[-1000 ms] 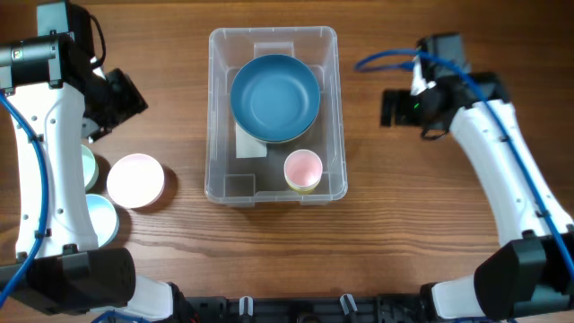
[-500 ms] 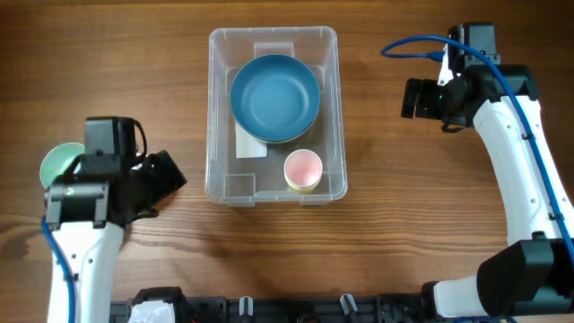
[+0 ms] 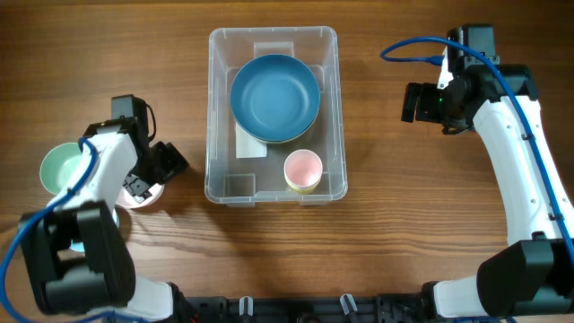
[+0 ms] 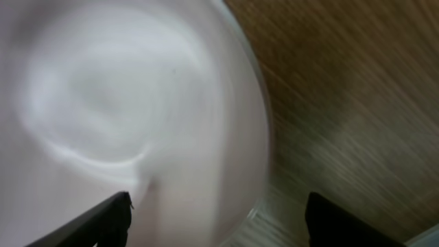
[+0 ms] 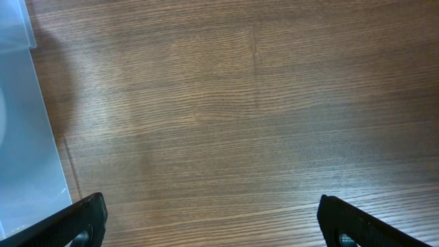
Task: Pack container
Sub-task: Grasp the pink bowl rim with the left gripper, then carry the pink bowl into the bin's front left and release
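The clear container (image 3: 215,117) stands at the table's middle and holds a blue plate (image 3: 275,97) and a pink cup (image 3: 303,169). Its wall shows at the left edge of the right wrist view (image 5: 20,137). My left gripper (image 3: 154,172) is open, left of the container, right over a pale pink bowl (image 3: 143,194). That bowl fills the left wrist view as a blur (image 4: 123,110), with my left gripper (image 4: 219,226) straddling its rim. My right gripper (image 3: 413,101) is open and empty over bare wood right of the container; it also shows in the right wrist view (image 5: 212,226).
A mint green bowl (image 3: 61,169) sits left of the pink bowl, partly under my left arm. A blue cable (image 3: 408,52) loops off my right arm. The table is brown wood (image 5: 260,103).
My left arm has shifted its pose, and its gripper now hangs close over the pink bowl, which it partly covers. My right arm moved right and back a second ago, then stayed still.
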`<state>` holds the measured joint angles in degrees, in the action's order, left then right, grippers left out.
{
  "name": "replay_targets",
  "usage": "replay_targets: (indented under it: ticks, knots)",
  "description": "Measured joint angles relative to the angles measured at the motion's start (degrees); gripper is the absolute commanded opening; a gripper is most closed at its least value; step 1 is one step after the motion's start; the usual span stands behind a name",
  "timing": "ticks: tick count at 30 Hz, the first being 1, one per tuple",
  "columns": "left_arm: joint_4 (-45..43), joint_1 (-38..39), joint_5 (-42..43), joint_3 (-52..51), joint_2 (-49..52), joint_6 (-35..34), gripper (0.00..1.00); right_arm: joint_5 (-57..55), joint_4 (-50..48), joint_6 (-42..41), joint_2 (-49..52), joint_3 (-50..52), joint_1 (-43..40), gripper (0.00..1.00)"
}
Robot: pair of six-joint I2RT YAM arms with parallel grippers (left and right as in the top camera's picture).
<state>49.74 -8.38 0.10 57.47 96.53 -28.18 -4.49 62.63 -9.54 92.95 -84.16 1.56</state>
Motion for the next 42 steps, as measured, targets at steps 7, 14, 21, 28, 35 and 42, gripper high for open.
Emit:
replay_targets:
  ticks: [7,14,21,28,35,42]
  knots:
    - [-1.4,0.0,-0.7,0.0,1.7,1.4,0.09,0.0,0.3,0.0,0.0,0.0,0.0,1.00]
    - [1.3,0.0,-1.5,5.1,1.8,2.0,0.04,0.0,0.4,0.0,0.0,0.0,0.0,0.99]
    - [16.0,0.7,-1.5,25.4,1.3,3.8,0.04,0.0,0.4,0.0,0.0,0.0,0.0,0.99]
    - [25.4,17.6,-1.5,41.8,-5.5,4.1,0.04,0.0,0.4,0.0,0.0,0.0,0.0,1.00]
    - [27.1,40.9,-1.0,41.9,-2.7,2.2,0.04,0.0,0.4,0.0,0.0,0.0,0.0,0.99]
    - [26.9,43.9,-1.0,36.7,5.8,0.0,0.04,0.0,0.6,0.0,0.0,0.0,0.0,1.00]
